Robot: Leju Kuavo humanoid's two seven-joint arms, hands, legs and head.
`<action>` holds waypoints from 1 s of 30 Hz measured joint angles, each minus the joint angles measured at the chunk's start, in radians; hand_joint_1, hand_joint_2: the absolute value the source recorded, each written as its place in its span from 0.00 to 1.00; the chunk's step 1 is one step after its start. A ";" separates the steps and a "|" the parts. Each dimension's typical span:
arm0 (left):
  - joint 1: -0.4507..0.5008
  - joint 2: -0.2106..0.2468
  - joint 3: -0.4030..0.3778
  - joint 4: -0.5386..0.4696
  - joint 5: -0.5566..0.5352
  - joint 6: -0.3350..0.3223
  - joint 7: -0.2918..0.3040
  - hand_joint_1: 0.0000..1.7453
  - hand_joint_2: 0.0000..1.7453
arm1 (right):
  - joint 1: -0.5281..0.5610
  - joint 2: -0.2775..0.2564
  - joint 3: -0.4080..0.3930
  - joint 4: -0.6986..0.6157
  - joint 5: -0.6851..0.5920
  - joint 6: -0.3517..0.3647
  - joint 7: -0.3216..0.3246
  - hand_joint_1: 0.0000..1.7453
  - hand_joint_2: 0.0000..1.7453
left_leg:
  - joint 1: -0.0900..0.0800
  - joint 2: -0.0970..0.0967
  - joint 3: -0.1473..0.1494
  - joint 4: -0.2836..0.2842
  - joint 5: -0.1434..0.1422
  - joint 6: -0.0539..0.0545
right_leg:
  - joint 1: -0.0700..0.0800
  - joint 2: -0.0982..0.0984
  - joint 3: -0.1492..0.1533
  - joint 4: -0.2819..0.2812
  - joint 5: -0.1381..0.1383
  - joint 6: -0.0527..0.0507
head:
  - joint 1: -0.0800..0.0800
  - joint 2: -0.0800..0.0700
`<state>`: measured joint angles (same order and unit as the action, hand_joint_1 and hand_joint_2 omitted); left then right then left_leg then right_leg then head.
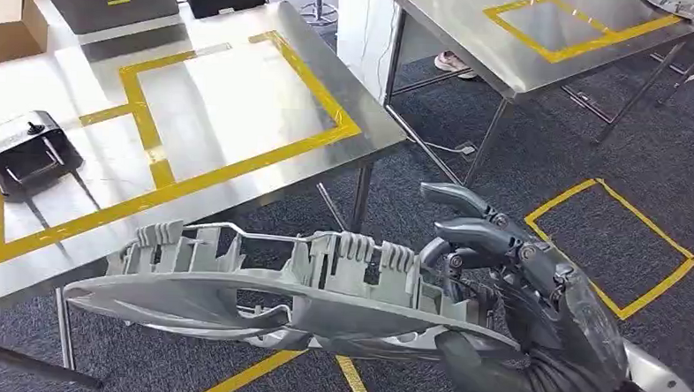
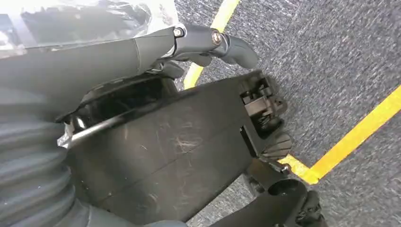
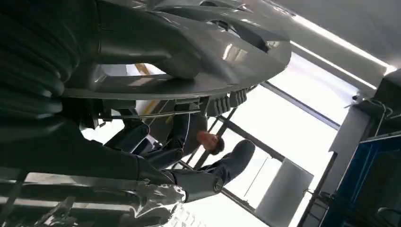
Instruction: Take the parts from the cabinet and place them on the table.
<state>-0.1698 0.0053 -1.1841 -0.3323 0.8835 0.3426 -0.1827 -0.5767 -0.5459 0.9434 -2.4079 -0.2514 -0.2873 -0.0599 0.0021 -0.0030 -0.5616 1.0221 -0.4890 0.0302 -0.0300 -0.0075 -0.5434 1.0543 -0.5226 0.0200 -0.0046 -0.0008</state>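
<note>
Right hand (image 1: 508,283), lower right of the head view: dark fingers (image 1: 466,228) curl over the ribbed back edge of a silver wheel cover (image 1: 260,289), with the thumb beneath its rim, so the part is grasped. In the right wrist view the thick grey thumb (image 3: 142,47) lies pressed along the smooth silver face of the same wheel cover (image 3: 227,52), and the darker fingers (image 3: 222,165) close in from the opposite side.

The wheel cover runs nearly flat across the lower centre of the head view, clip ribs upward, its left end overlapping the near edge of the steel surface (image 1: 241,112); whether it touches that surface cannot be told.

Left hand (image 2: 142,118), left wrist view: fingers (image 2: 231,47) are open beside a black scratched plastic part (image 2: 179,151) with a clip at its outer end, above grey carpet (image 2: 331,71) crossed by yellow tape lines (image 2: 354,137).

Steel surface, upper left of the head view: marked with yellow tape rectangles (image 1: 198,92); a black plastic part (image 1: 23,151) lies at its left edge. A cardboard box (image 1: 6,22) sits at the far upper left. A second steel table (image 1: 509,53) with its own yellow outline occupies the upper right. A yellow square (image 1: 611,247) marks the carpet at right.
</note>
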 joint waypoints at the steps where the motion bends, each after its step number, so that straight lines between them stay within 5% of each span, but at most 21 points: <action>1: 0.000 0.000 0.000 0.000 0.000 0.000 0.000 0.00 1.00 | -0.002 0.000 0.000 0.000 0.000 0.000 0.000 1.00 1.00 | 0.000 -0.001 0.004 0.000 -0.003 0.006 | 0.002 0.001 -0.026 0.045 -0.023 0.000 | 0.005 0.000; 3: 0.003 0.000 0.000 0.000 0.000 0.000 0.000 0.00 1.00 | -0.002 0.000 0.000 0.000 0.000 -0.001 0.000 1.00 1.00 | -0.004 -0.002 0.006 0.000 -0.011 0.015 | 0.004 0.001 -0.119 0.193 -0.088 0.001 | 0.015 0.000; 5: 0.004 0.000 0.000 0.000 0.000 0.000 0.000 0.00 1.00 | 0.000 0.000 0.000 0.000 0.000 -0.001 0.000 1.00 1.00 | -0.011 -0.004 0.014 0.000 -0.023 0.020 | 0.010 0.001 -0.197 0.287 -0.098 -0.005 | 0.016 0.000; 7: 0.007 -0.001 0.000 0.000 0.000 0.000 0.000 0.00 1.00 | 0.000 0.000 0.000 0.000 0.000 -0.001 0.000 1.00 1.00 | -0.017 -0.008 0.036 0.000 -0.039 0.021 | 0.020 0.002 -0.187 0.205 -0.009 -0.023 | 0.017 0.000; 9: 0.008 -0.003 0.000 0.000 0.000 0.000 0.000 0.00 1.00 | 0.000 0.000 0.000 0.000 0.000 -0.002 0.000 1.00 1.00 | -0.020 -0.008 0.060 0.000 -0.058 0.020 | 0.043 0.001 -0.136 0.028 0.114 -0.052 | 0.018 0.000; 10: 0.010 -0.007 0.000 0.000 0.000 0.001 0.000 0.00 1.00 | 0.000 0.000 0.000 0.001 0.000 -0.002 0.000 1.00 1.00 | -0.020 -0.009 0.066 -0.004 -0.063 0.016 | 0.049 0.000 -0.134 0.021 0.099 -0.064 | 0.013 0.000; 12: 0.012 -0.009 -0.001 -0.001 -0.001 0.001 0.000 0.00 1.00 | -0.004 0.000 -0.001 0.002 0.000 -0.004 0.000 1.00 1.00 | -0.015 -0.008 0.060 -0.013 -0.069 0.005 | 0.052 0.003 -0.118 -0.019 0.091 -0.061 | 0.017 0.000; 14: 0.010 -0.009 -0.001 -0.003 0.001 0.000 0.000 0.00 1.00 | -0.002 0.000 -0.001 0.002 0.000 -0.004 0.000 1.00 1.00 | -0.018 -0.007 0.077 -0.010 -0.059 -0.005 | 0.047 0.005 -0.096 -0.045 0.086 -0.069 | 0.021 0.000; 16: 0.011 -0.007 -0.001 -0.003 0.002 0.000 0.000 0.00 1.00 | -0.004 0.000 -0.001 0.002 0.000 -0.005 -0.002 1.00 1.00 | -0.022 -0.007 0.059 0.038 -0.067 -0.010 | 0.034 0.001 -0.056 -0.073 0.085 -0.068 | 0.014 0.000; 20: -0.002 -0.005 0.000 -0.003 0.000 0.007 -0.003 0.00 1.00 | -0.002 0.000 0.000 0.003 0.002 -0.007 -0.002 1.00 1.00 | -0.003 -0.005 -0.082 0.265 -0.163 -0.038 | 0.026 -0.003 -0.024 -0.079 0.060 -0.062 | -0.001 0.000; 21: -0.004 -0.004 0.000 -0.003 0.000 0.008 -0.003 0.00 1.00 | -0.002 0.000 0.000 0.003 0.002 -0.007 -0.002 1.00 1.00 | 0.002 -0.003 -0.087 0.256 -0.149 -0.045 | 0.022 -0.002 -0.013 -0.077 0.051 -0.059 | -0.001 0.000; 22: -0.004 -0.003 0.000 -0.003 0.000 0.009 -0.003 0.00 1.00 | -0.002 0.000 0.000 0.003 0.002 -0.007 -0.002 1.00 1.00 | 0.006 -0.002 -0.078 0.211 -0.101 -0.051 | 0.018 -0.001 -0.001 -0.074 0.041 -0.054 | -0.002 0.000; 24: 0.001 0.000 -0.001 -0.003 0.001 0.009 -0.002 0.00 1.00 | -0.002 0.000 0.000 0.003 0.002 -0.007 -0.002 1.00 1.00 | 0.019 -0.002 -0.036 0.056 0.037 -0.065 | 0.009 0.000 0.026 -0.066 0.017 -0.042 | -0.006 0.000; 25: 0.002 -0.001 -0.001 -0.003 0.001 0.009 -0.002 0.00 1.00 | -0.001 0.000 0.001 0.004 0.002 -0.007 -0.002 1.00 1.00 | 0.017 -0.004 -0.032 0.047 0.038 -0.068 | 0.008 0.001 0.031 -0.066 0.009 -0.034 | -0.006 0.000; 26: 0.002 -0.001 -0.003 -0.004 0.001 0.008 -0.002 0.00 1.00 | -0.001 0.000 0.001 0.005 0.002 -0.007 -0.002 1.00 1.00 | 0.009 0.003 -0.046 0.020 -0.014 -0.064 | 0.008 0.002 0.031 -0.058 0.006 -0.028 | -0.013 0.000; 27: 0.003 -0.001 -0.005 -0.005 0.000 0.009 -0.003 0.00 1.00 | -0.002 0.000 0.000 0.005 0.002 -0.009 -0.002 1.00 1.00 | 0.006 0.009 -0.035 0.016 0.011 -0.041 | 0.010 0.002 0.023 -0.047 -0.004 -0.018 | -0.018 0.000; 28: 0.000 0.000 -0.007 -0.006 0.000 0.010 -0.003 0.00 1.00 | 0.001 0.000 0.001 0.007 0.002 -0.008 -0.003 1.00 1.00 | 0.005 0.007 -0.040 0.017 0.005 -0.024 | 0.010 0.000 0.029 -0.038 -0.009 -0.010 | -0.010 0.000; 30: 0.000 -0.001 -0.009 -0.006 0.001 0.010 -0.002 0.00 1.00 | 0.000 0.000 0.000 0.007 0.003 -0.008 -0.003 1.00 1.00 | 0.009 0.003 -0.021 0.014 0.002 -0.009 | 0.006 -0.001 0.028 -0.028 -0.016 -0.002 | -0.008 0.000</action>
<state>-0.1698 0.0046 -1.1933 -0.3388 0.8843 0.3525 -0.1846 -0.5764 -0.5459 0.9430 -2.4006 -0.2483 -0.2956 -0.0626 0.0108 0.0000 -0.5830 1.0362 -0.4868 0.0212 -0.0236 -0.0083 -0.5149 1.0267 -0.5390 0.0177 -0.0122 -0.0008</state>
